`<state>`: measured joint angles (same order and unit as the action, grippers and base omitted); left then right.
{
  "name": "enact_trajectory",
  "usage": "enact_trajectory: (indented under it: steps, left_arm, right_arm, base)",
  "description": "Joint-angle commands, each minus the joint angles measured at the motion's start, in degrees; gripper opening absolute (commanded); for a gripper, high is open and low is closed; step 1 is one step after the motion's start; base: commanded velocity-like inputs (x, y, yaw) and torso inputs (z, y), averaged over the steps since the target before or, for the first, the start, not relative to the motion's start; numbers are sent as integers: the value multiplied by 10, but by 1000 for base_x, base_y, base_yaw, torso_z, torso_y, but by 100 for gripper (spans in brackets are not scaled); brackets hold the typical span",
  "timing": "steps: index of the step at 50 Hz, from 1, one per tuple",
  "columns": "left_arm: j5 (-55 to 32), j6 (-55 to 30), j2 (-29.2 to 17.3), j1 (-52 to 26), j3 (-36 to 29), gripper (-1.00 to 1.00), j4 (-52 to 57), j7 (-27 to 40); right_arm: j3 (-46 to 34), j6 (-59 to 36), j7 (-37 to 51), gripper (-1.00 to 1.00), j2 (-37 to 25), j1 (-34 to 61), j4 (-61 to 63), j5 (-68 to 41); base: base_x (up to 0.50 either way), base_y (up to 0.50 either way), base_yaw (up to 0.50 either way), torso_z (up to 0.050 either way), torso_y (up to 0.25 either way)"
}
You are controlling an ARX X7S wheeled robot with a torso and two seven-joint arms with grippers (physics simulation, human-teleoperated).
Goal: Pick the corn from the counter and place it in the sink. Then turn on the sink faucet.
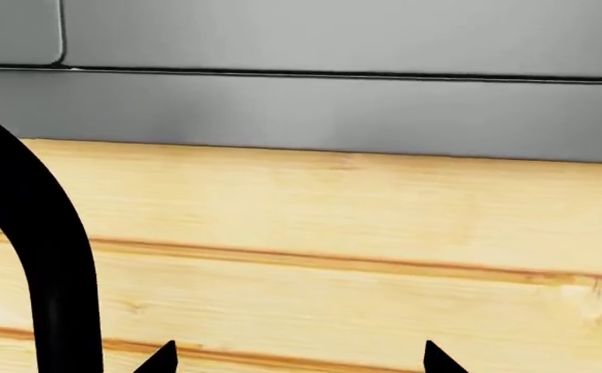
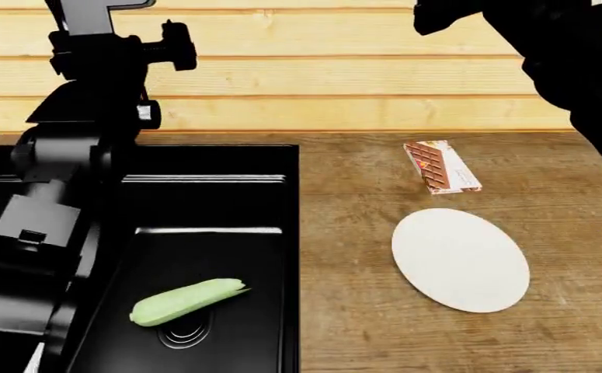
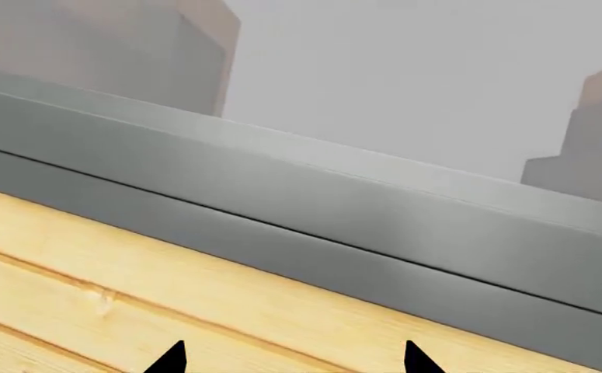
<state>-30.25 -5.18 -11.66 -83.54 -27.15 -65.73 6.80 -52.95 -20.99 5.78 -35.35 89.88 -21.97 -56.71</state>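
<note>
Brown chocolate bar (image 2: 442, 166) lies beside white plate (image 2: 461, 259).

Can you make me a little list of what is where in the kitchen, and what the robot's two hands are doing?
corn: lying in the sink, over the drain
faucet: black curved pipe beside the left gripper
left gripper: open, holding nothing
right gripper: open, holding nothing, facing the wall
plate: white, bare, on the counter
chocolate bar: on the counter behind the plate

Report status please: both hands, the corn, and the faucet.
Left hand open, empty, beside the faucet. Right hand open, empty, raised toward the wall. Corn lies in the sink, by the drain. Nothing blocking.
</note>
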Motion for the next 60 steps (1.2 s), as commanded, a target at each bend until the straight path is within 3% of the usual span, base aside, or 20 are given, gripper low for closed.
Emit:
enact_trajectory:
  steps: [1,8,15,26,36,50,60]
  left_arm:
    - [131,41,30,-12,100,100,-92,-31]
    - [233,36,34,-1,165,100,-93,-14]
    - [302,31,36,1,141,100,-93,13]
    - [300,40,39,-6,140,100,-93,8]
    - [263,29,43,-14,234,100,-93,-9]
    - [293,33,45,-13,262,100,-93,-5]
    - [297,38,47,-11,271,100,-93,-11]
  right_arm:
    - [4,3,0,100,-2,-6,3,-3]
    - [4,3,-1,100,-4,-8,4,-4]
    - [7,4,-1,100,-9,-14,6,-6]
    - [7,5,-5,100,-4,-15,2,-6]
    - [6,7,-7,100,-6,-19,0,-3]
    - [7,9,-6,100,-7,-23,2,-2]
    - [8,9,-5,100,-8,-25,4,-2]
  base:
    - [0,0,0,0,0]
    - [0,0,0,0,0]
    - [0,0,0,0,0]
    - [0,0,0,0,0]
    - [0,0,0,0,0]
    - [0,0,0,0,0]
    - [0,0,0,0,-206]
